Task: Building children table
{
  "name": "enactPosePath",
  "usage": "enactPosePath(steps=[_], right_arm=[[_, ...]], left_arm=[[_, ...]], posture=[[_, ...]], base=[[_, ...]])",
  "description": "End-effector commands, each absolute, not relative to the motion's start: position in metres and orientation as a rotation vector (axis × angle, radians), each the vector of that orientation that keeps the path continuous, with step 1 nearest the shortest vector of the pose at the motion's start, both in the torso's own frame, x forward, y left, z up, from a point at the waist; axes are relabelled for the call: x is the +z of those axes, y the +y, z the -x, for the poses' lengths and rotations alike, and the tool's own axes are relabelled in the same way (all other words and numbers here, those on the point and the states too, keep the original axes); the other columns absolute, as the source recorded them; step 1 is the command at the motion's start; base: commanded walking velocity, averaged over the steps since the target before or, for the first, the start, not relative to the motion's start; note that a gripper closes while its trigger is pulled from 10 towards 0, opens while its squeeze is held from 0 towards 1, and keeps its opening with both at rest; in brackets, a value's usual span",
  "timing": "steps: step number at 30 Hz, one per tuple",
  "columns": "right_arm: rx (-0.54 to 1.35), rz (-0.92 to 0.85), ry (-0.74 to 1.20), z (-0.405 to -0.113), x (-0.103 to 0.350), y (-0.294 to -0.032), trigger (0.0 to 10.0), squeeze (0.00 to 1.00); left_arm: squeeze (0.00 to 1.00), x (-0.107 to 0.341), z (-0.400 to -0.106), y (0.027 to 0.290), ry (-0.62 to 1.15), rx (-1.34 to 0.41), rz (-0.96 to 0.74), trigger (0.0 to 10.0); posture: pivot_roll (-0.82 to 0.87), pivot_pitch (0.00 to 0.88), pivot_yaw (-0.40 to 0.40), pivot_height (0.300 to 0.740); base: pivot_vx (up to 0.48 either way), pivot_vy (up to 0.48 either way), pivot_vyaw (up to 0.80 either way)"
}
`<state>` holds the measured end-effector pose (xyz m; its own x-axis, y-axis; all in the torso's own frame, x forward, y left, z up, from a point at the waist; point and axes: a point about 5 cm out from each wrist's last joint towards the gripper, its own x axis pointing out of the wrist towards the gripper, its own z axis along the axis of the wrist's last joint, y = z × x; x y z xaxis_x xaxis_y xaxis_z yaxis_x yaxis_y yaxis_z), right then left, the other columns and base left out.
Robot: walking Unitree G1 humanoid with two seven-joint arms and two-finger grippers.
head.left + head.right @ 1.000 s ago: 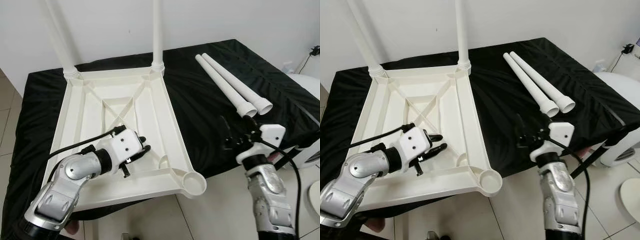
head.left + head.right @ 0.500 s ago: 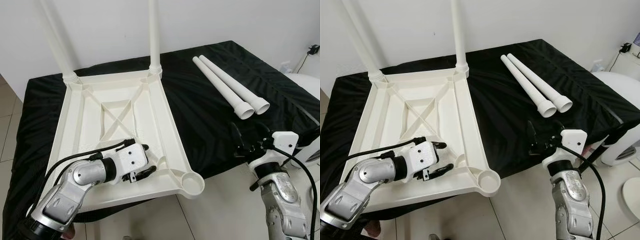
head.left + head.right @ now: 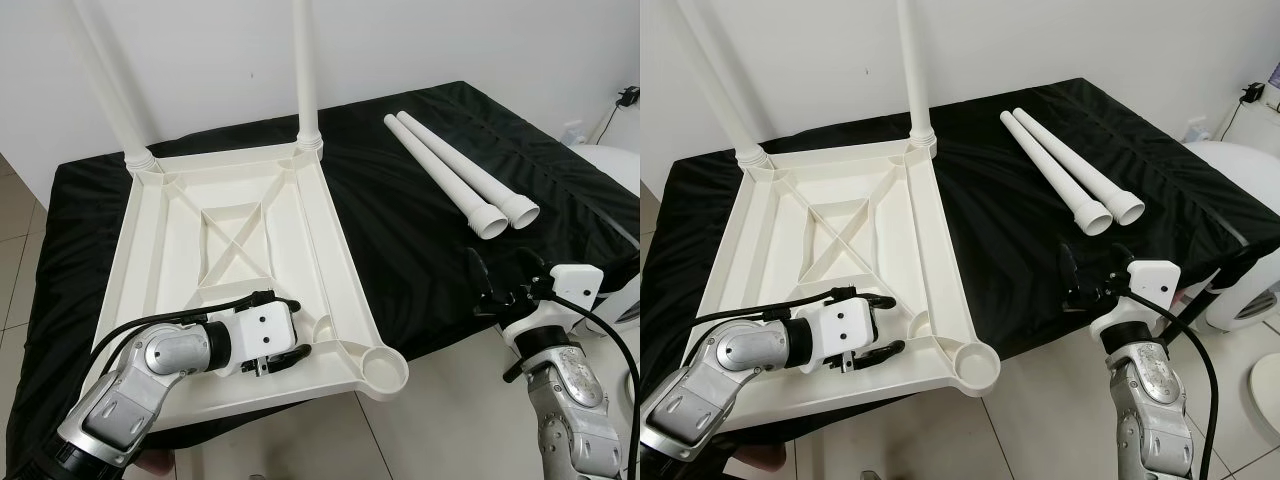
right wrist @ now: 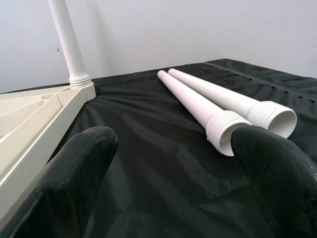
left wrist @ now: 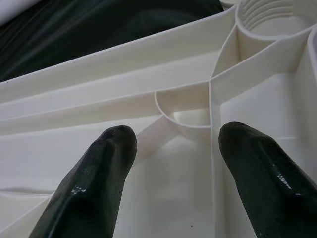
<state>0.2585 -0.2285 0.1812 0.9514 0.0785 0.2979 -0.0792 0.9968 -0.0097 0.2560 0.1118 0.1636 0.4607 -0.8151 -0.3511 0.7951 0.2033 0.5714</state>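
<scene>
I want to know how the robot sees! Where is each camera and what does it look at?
Head eyes: look down at the upturned white plastic tabletop on the black cloth; both silver arms show.
Left wrist: close over the tabletop's ribs, left gripper open.
Right wrist: low along the cloth, right gripper open.
Shared: two loose white plastic legs.

1. I can read no text, label, brand, number or sign anywhere in front of me.
</scene>
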Motion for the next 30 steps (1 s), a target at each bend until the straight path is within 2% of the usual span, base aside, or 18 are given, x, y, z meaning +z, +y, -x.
enactPosePath(steps=[1, 11, 19, 30], right_arm=[[0.094, -0.006, -0.297, -0.257, 0.181, -0.226, 10.0, 0.00], [0.076, -0.001, -0.305, -0.255, 0.184, -0.229, 10.0, 0.00], [0.062, -0.003, -0.309, -0.253, 0.185, -0.231, 10.0, 0.00], [0.037, -0.010, -0.321, -0.249, 0.187, -0.231, 10.0, 0.00]], left_arm=[[0.00, 0.158, -0.254, 0.115, -0.002, -1.141, -0.786, 10.0], [0.00, 0.146, -0.260, 0.114, 0.007, -1.132, -0.909, 10.0], [0.00, 0.147, -0.266, 0.110, -0.003, -1.122, -0.908, 10.0], [0.00, 0.157, -0.296, 0.103, -0.045, -0.947, -0.867, 10.0]], posture=[[-0.13, 0.097, 0.081, 0.740], [-0.15, 0.106, 0.091, 0.740], [-0.16, 0.104, 0.098, 0.740], [-0.18, 0.109, 0.111, 0.740]], base=[[0.000, 0.000, 0.00], [0.000, 0.000, 0.00], [0.000, 0.000, 0.00], [0.000, 0.000, 0.00]])
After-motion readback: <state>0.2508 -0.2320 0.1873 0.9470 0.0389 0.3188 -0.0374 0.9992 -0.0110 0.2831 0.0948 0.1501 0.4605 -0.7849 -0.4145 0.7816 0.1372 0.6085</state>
